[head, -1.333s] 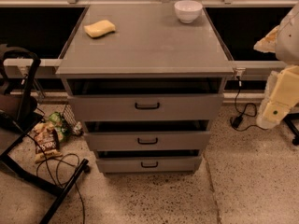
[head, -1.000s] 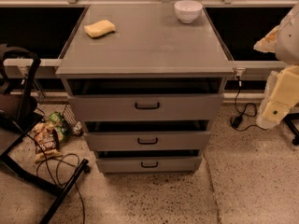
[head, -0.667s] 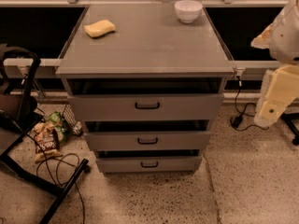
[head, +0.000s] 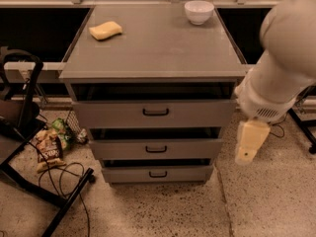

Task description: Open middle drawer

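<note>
One step, the approach, is in hand: the gripper [head: 251,141], its state impossible to tell, hangs right of the middle drawer [head: 123,149] and must next reach leftward to its black handle [head: 156,149].

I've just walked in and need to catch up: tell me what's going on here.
A robot arm stands at the right of a grey cabinet with three drawers. Its tool hangs beside the cabinet's right side, about level with the middle drawer, touching nothing. That drawer's black handle is untouched, so the pull has not begun. A yellow sponge and a white bowl sit on top.
</note>
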Robot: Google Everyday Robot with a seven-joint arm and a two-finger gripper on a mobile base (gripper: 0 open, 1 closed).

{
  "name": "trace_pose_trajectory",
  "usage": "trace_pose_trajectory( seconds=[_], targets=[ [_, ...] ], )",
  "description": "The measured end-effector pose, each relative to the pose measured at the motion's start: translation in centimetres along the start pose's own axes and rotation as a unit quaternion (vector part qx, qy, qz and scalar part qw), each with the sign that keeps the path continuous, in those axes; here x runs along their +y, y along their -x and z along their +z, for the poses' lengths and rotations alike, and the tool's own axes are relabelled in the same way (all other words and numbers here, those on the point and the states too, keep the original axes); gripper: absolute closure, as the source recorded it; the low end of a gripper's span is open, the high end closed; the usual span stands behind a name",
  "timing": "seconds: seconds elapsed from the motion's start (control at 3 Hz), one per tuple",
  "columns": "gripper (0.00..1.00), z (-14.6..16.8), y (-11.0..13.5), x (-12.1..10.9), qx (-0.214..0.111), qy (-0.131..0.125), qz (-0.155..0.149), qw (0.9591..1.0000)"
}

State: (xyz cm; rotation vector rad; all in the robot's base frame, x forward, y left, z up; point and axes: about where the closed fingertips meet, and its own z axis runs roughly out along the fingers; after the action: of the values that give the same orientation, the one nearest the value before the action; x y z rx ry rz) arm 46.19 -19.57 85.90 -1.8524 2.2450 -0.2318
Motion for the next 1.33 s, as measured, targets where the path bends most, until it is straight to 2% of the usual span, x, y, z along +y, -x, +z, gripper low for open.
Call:
trace_pose_trajectory(
  seconds=[0.33,0.67,1.0,1.33],
  targets=[
    [0.00,9.1,0.0,0.7,0.004,0.015,-0.002,0.9999],
    [0.00,15.3,0.0,0.8,-0.001,0.031,0.007,0.9995],
    [0.00,16.3,0.1,0.8,-0.003,0.034,0.009,0.9994],
    [0.00,17.8,0.5,-0.3,0.027,0.015,-0.006,0.9995]
  ],
)
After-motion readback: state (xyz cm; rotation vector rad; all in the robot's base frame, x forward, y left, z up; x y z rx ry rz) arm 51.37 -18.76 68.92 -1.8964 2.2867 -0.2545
